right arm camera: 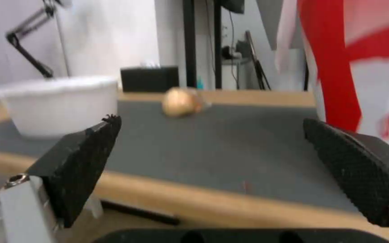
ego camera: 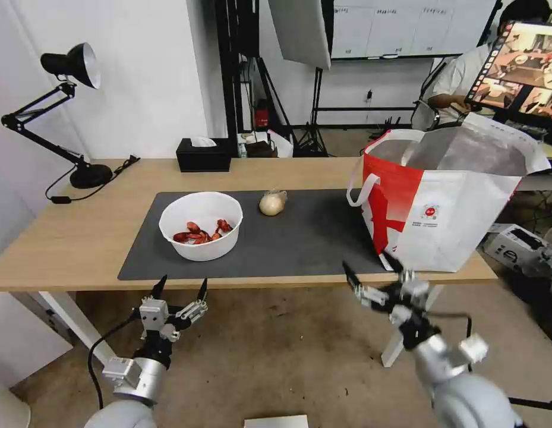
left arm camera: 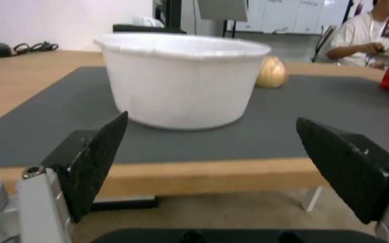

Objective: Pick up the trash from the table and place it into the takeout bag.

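- Nearest, below table's front edge: left gripper [ego camera: 180, 286], fingers spread wide, nothing held, just in front of the mat's [ego camera: 305, 238] left corner, facing the white bowl [left arm camera: 181, 81].
- Also below the front edge: right gripper [ego camera: 374, 270], wide open & empty, hanging before the mat's right part, beside the takeout bag's lower corner.
- On the mat, left portion: white bowl w/ red crayfish shells inside, upright, near the front edge.
- Behind and right of the bowl, near the mat's back edge: beige wrapped ball [ego camera: 272, 203], apart from the bowl.
- On the mat's right end: takeout bag [ego camera: 442, 202], upright, mouth open, foil lining visible, loop handles toward the ball.
- Farther back, off the mat on the table [ego camera: 79, 232]: black tissue box [ego camera: 204, 154], desk lamp [ego camera: 73, 113] at the far left.
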Motion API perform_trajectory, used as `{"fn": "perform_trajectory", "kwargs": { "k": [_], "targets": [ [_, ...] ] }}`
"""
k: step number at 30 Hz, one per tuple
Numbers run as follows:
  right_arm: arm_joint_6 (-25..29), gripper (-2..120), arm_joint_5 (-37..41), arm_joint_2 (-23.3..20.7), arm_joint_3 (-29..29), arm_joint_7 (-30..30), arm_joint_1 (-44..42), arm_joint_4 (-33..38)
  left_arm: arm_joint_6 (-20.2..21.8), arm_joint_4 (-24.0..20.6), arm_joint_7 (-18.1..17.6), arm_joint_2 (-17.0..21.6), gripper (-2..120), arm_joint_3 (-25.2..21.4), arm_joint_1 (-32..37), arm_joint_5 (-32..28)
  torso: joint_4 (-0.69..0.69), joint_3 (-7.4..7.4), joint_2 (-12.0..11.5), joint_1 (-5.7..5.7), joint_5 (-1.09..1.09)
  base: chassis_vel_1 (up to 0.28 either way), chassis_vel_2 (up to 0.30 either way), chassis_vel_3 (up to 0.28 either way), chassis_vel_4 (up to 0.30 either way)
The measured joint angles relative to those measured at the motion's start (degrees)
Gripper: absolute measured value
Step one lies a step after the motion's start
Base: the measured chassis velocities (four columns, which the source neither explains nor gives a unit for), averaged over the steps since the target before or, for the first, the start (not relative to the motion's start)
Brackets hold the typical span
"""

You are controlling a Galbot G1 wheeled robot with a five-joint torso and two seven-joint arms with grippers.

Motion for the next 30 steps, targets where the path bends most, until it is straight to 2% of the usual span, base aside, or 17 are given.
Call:
{"fn": "perform_trajectory", "kwargs": {
  "k": [3, 8, 22, 25, 30],
  "targets": [
    [1.6, 100, -3.1, 1.7, -1.2, 0.1, -1.6, -1.5, -0.6, 1.5, 0.2, 0.1, 100, -0.9, 0.5, 0.1, 0.00, 0.00, 0.0, 0.00, -0.02, 0.000, 0.000, 0.000, 0.000],
    [1.6, 100, -3.5, 2.5, -2.3, 0.2, -1.7, -1.8, -0.7, 1.5, 0.3, 0.3, 100, -1.7, 1.3, -0.1, 0.01, 0.00, 0.0, 0.00, -0.01, 0.000, 0.000, 0.000, 0.000],
    [-0.8, 100, -3.7, 2.8, -4.6, 0.6, -0.6, -2.3, -1.3, 1.3, 0.5, -0.2, 100, -1.9, 2.3, -0.1, 0.00, 0.00, 0.0, 0.01, -0.01, 0.000, 0.000, 0.000, 0.000],
    [-2.1, 100, -3.0, 2.1, -5.2, 0.8, 0.7, -2.2, -1.4, 1.3, 0.6, -0.3, 100, -1.8, 2.3, -0.1, -0.01, 0.00, 0.0, 0.01, -0.01, 0.000, 0.000, 0.000, 0.000],
    [-6.6, 100, 1.3, -1.5, -8.4, 2.3, 9.2, -1.0, -1.4, 1.1, 0.6, -0.3, 100, -2.0, 2.3, -0.1, 0.01, 0.01, 0.0, 0.01, 0.00, 0.000, 0.000, 0.000, 0.000]
  ]
}}
